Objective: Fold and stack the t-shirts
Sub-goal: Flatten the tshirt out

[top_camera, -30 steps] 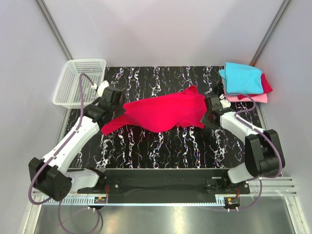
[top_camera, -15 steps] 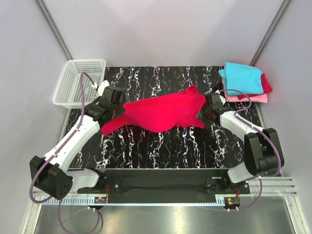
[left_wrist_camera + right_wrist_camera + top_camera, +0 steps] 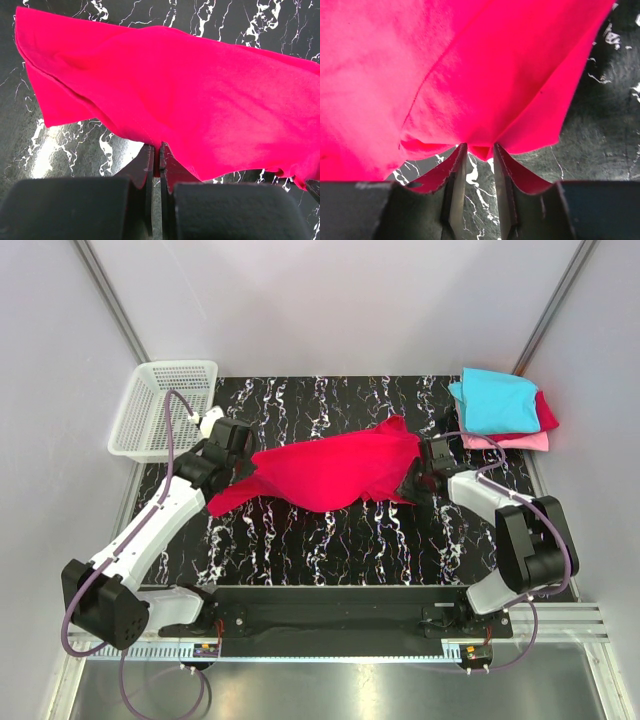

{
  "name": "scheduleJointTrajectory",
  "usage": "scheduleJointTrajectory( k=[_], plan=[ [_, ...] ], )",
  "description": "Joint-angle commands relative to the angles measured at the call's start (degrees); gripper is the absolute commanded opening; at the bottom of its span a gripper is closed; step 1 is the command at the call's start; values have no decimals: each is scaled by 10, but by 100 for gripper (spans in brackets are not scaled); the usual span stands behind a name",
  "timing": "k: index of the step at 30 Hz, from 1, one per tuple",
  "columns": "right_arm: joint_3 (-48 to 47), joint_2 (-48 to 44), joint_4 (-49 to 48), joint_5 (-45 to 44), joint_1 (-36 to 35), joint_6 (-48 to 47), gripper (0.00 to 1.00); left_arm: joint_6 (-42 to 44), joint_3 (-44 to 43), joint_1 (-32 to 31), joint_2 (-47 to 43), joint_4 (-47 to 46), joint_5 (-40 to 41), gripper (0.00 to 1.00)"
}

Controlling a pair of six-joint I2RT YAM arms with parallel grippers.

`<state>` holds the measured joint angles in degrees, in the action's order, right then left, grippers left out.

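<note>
Red shirt mid-frame, strung between my two arms, not folded yet | left gripper clamped tight on its edge | right gripper part open, corner sitting between jaws, not pinched imo | stack upper right looks like three done | this one left to fold and add

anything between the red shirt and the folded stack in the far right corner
No loose object shows. Only the right gripper itself sits between the crimson t-shirt and the cyan-topped stack.

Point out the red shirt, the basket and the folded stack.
red shirt (image 3: 335, 472): top view, middle of the cloth.
basket (image 3: 180, 364): top view, far rim.
folded stack (image 3: 497, 400): top view, cyan top layer.
</note>
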<state>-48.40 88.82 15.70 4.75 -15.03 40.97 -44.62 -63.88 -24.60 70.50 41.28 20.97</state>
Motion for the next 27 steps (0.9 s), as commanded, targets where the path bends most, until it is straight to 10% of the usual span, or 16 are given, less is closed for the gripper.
scheduleJointTrajectory(
  k=[1, 27],
  plan=[
    [4, -43, -1, -5, -5, 3, 34, 3, 2, 4, -2, -13, 10, 0],
    [7, -46, 42, -34, -22, 3, 33, -3, 12, 5, 2, -13, 11, 0]
  ],
)
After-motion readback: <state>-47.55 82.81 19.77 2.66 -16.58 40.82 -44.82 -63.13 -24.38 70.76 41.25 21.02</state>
